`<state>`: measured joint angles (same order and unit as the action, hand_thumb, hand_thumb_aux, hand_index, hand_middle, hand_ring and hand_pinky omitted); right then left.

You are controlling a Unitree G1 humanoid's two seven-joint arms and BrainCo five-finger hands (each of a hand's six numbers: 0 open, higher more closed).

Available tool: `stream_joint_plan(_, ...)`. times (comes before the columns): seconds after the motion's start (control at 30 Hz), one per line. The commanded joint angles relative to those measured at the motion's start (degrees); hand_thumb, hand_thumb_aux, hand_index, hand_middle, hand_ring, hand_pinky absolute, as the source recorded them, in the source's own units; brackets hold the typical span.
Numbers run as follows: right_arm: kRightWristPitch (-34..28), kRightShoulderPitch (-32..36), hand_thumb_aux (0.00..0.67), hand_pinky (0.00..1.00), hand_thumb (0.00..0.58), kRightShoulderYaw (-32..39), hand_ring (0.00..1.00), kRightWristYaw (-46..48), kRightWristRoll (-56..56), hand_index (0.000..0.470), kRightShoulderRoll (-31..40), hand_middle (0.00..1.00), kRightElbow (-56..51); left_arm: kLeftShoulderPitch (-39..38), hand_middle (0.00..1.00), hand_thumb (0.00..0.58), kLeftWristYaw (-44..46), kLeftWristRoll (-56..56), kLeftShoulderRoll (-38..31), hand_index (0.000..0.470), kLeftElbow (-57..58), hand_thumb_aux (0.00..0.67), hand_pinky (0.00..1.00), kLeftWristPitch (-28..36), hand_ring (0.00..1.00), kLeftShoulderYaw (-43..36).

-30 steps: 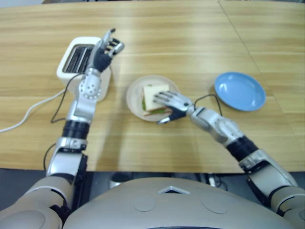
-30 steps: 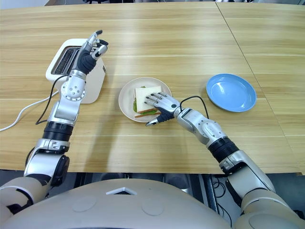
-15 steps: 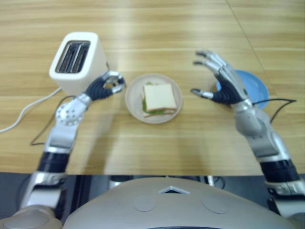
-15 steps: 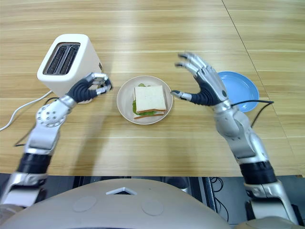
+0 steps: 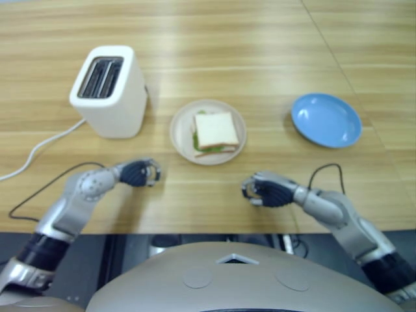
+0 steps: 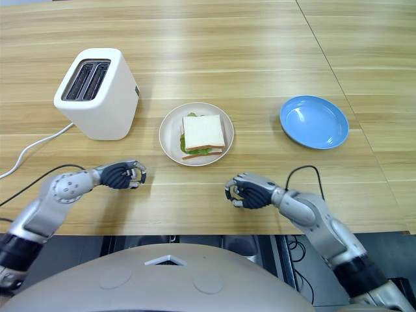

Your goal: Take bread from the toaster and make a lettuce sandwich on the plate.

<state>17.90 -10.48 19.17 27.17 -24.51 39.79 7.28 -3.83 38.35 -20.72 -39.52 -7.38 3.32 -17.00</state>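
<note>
Both hands are pictured drawn back to the near edge of the table [image 6: 260, 39]. The left hand [image 6: 122, 175] and right hand [image 6: 250, 193] are curled into loose fists, and nothing is held in either. The lettuce sandwich [image 6: 203, 132] is left on the cream plate [image 6: 165, 136], ahead of and between the hands. A second ago it was pressed under the right hand while the left was raised by the toaster [image 6: 96, 91]; both have since been withdrawn. The toaster, beyond the left hand, appears emptied. A blue plate [image 6: 314, 121] is seen beyond the right hand. The task is judged complete.
</note>
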Motion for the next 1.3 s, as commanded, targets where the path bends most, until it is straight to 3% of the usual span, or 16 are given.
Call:
stream_joint_plan(0.03,0.32,6.86,0.67,1.0,0.58,4.12,1.0,-2.82,-7.47,0.46,-3.07,1.0,-11.64,4.95,1.0,0.58,-1.29,-3.67,4.56,0.46,9.4,0.67,1.0,0.1,1.0,-5.26)
stream_joint_plan(0.3,3.25,28.81,0.67,1.0,0.58,9.91,1.0,-16.3,-18.09,0.46,-10.34,1.0,-39.82,21.72,1.0,0.58,-12.23,-6.85,15.49,0.46,31.86,0.67,1.0,-4.26,1.0,-6.91)
stream_joint_plan(0.5,4.97,45.34,0.67,1.0,0.58,13.01,1.0,-36.6,-24.49,0.46,-14.97,1.0,-58.56,33.83,1.0,0.58,-26.34,-6.73,20.9,0.451,49.19,0.657,1.0,-5.87,1.0,-3.24)
stream_joint_plan(0.53,4.89,47.46,0.376,0.0,0.468,13.7,0.0,-40.56,-25.75,0.258,-15.4,0.0,-60.77,35.41,1.0,0.452,-28.98,-6.32,21.44,0.244,51.6,0.355,1.0,-6.01,1.0,-2.28)
stream_joint_plan(0.57,4.91,49.11,0.0,0.0,0.0,13.99,0.0,-43.9,-26.43,0.0,-15.72,0.0,-62.62,36.66,1.0,0.268,-31.18,-5.75,21.9,0.123,53.71,0.179,1.0,-6.28,1.0,-1.23)
stream_joint_plan(0.6,4.79,50.41,0.0,0.0,0.0,14.18,0.0,-46.6,-26.96,0.0,-15.86,0.0,-64.08,37.7,1.0,0.268,-33.14,-5.55,22.08,0.123,55.6,0.179,1.0,-6.55,1.0,-0.58)
stream_joint_plan(0.63,4.79,51.25,0.0,0.0,0.0,14.41,0.0,-49.06,-27.43,0.0,-15.7,0.0,-64.92,38.37,0.0,0.0,-35.0,-5.37,22.08,0.0,56.91,0.0,0.0,-7.06,0.0,0.06)
stream_joint_plan(0.73,5.86,50.95,0.0,0.0,0.0,13.28,0.0,-54.03,-26.54,0.0,-14.05,0.0,-63.92,38.68,0.0,0.0,-40.08,-3.54,21.76,0.0,57.49,0.0,0.0,-9.77,0.0,3.18)
stream_joint_plan(0.87,10.6,44.63,0.0,0.0,0.0,6.91,0.0,-54.29,-18.54,0.0,-10.89,0.0,-54.94,35.62,0.0,0.0,-43.48,1.51,22.1,0.0,51.21,0.0,0.0,-17.16,0.0,8.14)
stream_joint_plan(1.0,15.87,34.98,0.0,0.0,0.0,-3.73,0.0,-46.8,0.38,0.0,-12.52,0.0,-44.09,31.89,0.0,0.0,-43.61,11.53,25.72,0.0,43.33,0.0,0.0,-24.57,0.0,15.32)
stream_joint_plan(1.13,14.44,28.53,0.0,0.0,0.0,-11.07,0.0,-36.71,18.83,0.0,-18.24,0.0,-36.31,30.42,0.0,0.0,-41.49,17.41,29.1,0.0,41.17,0.0,0.0,-26.55,0.0,18.55)
stream_joint_plan(1.3,11.73,27.06,0.0,0.0,0.0,-15.75,0.0,-29.99,26.61,0.0,-22.6,0.0,-35.51,30.64,0.0,0.0,-39.43,21.34,31.26,0.0,42.21,0.0,0.0,-26.16,0.0,20.75)
